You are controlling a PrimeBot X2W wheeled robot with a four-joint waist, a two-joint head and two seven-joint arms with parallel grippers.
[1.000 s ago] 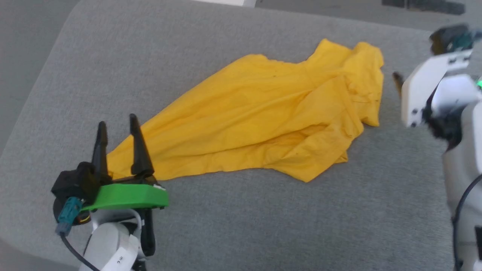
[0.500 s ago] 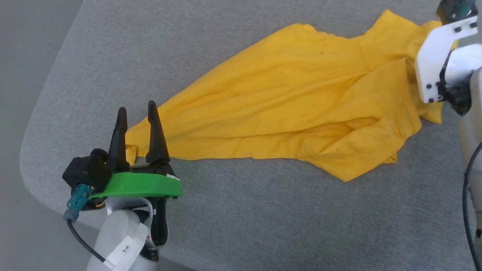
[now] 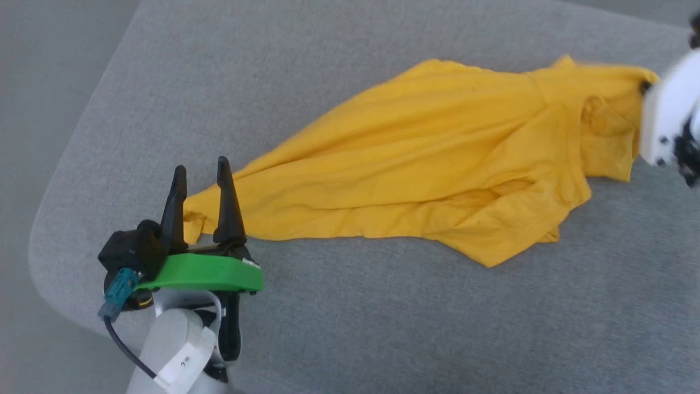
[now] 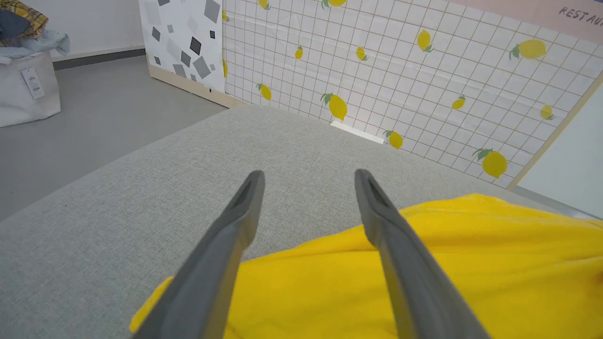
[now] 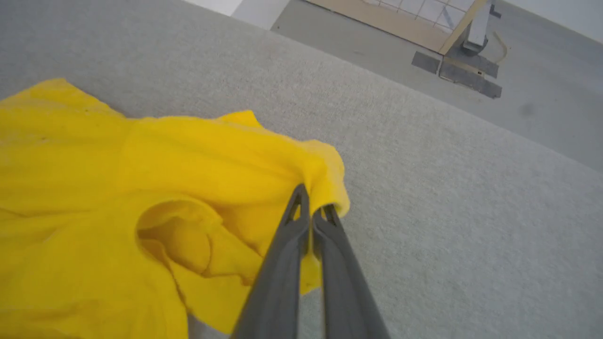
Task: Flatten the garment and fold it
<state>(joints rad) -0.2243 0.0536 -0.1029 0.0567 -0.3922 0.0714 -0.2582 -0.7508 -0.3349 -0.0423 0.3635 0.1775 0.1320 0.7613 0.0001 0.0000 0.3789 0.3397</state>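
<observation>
T-shirt [image 3: 437,164], mustard-yellow and plain side up, lay crumpled across the grey fabric-covered bench [image 3: 383,328], stretched out long, narrow at the robot's left and bunched wide at its right. Down at the near left corner, the left gripper [image 3: 201,166] had its jaws spread wide and gripping nothing. The shirt's narrow end sat right between them, low down by the base of the fingers. From the left wrist, yellow cloth [image 4: 424,263] ran under and between both fingers [image 4: 400,263], loose, with bare bench beyond the tips. Over on the right, the right gripper [image 5: 313,200] had its jaws pressed together on a fold at the shirt's far right edge, the fabric [image 5: 94,188] humped over the tips and an open sleeve hole just to the side.
</observation>
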